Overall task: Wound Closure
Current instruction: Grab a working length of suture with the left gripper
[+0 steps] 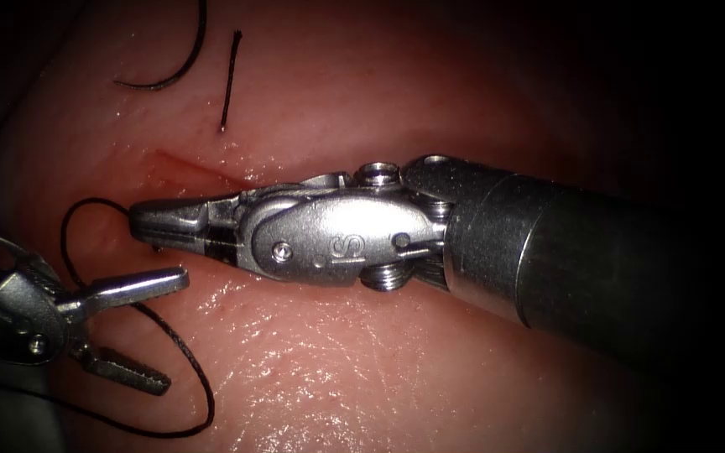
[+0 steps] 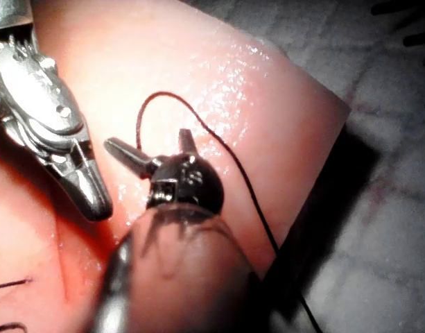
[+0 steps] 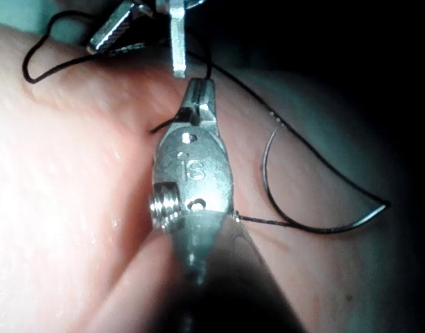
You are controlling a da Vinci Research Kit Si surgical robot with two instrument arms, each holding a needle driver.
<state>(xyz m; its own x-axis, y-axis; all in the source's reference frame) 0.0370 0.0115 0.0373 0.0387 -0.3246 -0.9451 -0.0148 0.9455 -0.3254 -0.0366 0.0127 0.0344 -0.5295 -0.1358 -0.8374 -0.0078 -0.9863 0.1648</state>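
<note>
Tissue (image 1: 362,369): needle (image 1: 165,71) (free) beyond jaws

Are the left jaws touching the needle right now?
Apart. Endoscope view: the needle lies on the tissue, well clear of the left tool, open and empty.

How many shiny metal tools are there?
2. The right tool comes in from the right, jaws shut, tip at the cut. The left tool is lower left, jaws open, holding nothing, with the thread looped round it.
</note>
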